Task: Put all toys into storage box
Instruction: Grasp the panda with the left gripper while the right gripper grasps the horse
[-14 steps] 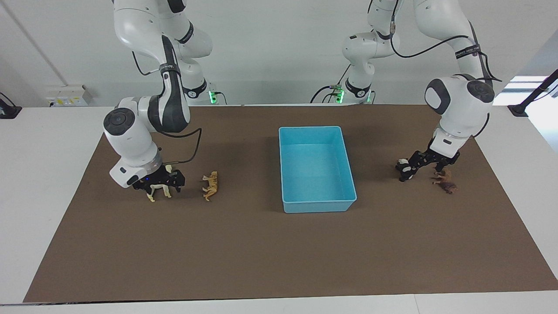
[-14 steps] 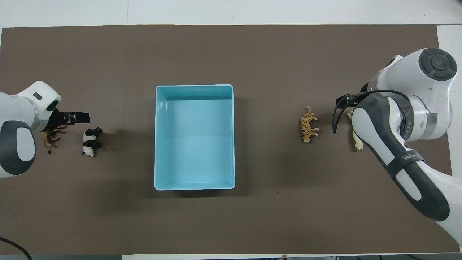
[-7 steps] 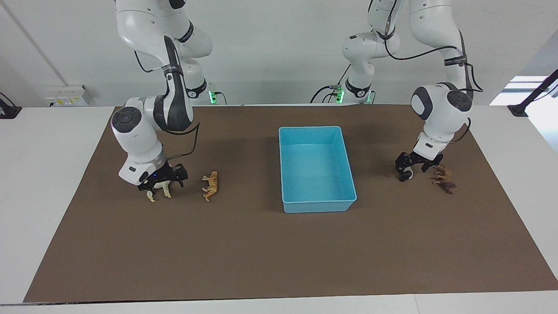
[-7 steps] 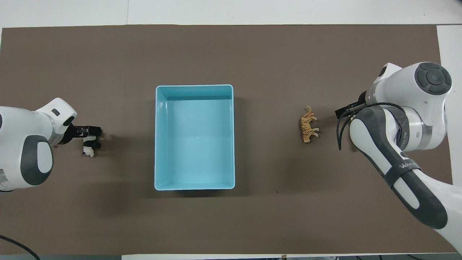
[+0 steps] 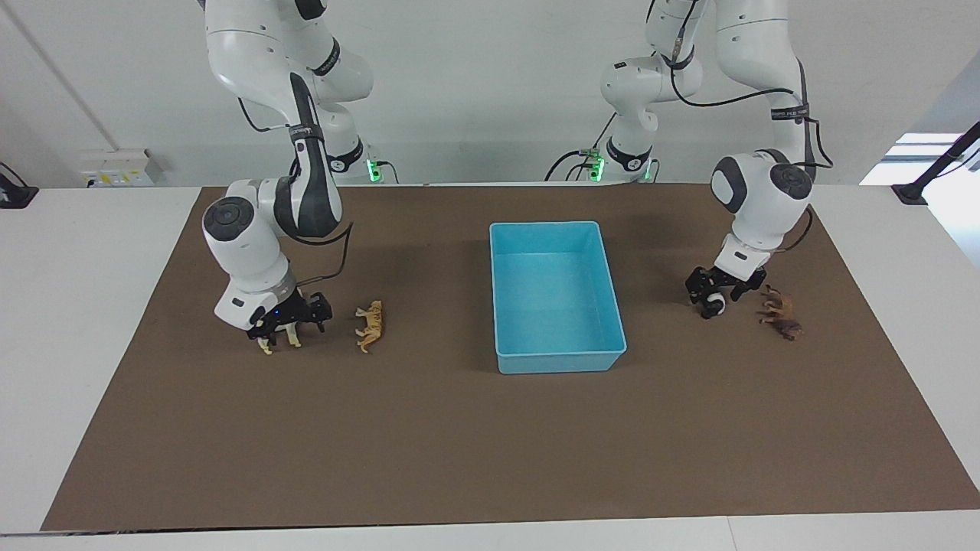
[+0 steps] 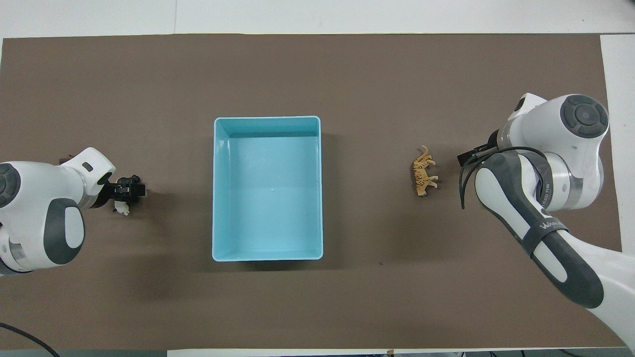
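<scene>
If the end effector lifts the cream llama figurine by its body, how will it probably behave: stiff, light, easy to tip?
The llama looks like rigid moulded plastic, so probably stiff. It is small beside the storage box, so likely light. Lying on its side under the right end effector, it is unlikely to tip if nudged.

Brown mat (image 5: 475,436) covering most of a white table (image 5: 84,252). Pale wall (image 5: 490,84) rising at the robots' end. Beige socket box (image 5: 119,168) mounted low on that wall toward the right arm's end. Black stand (image 5: 938,168) resting on the tabletop toward the left arm's end.
</scene>
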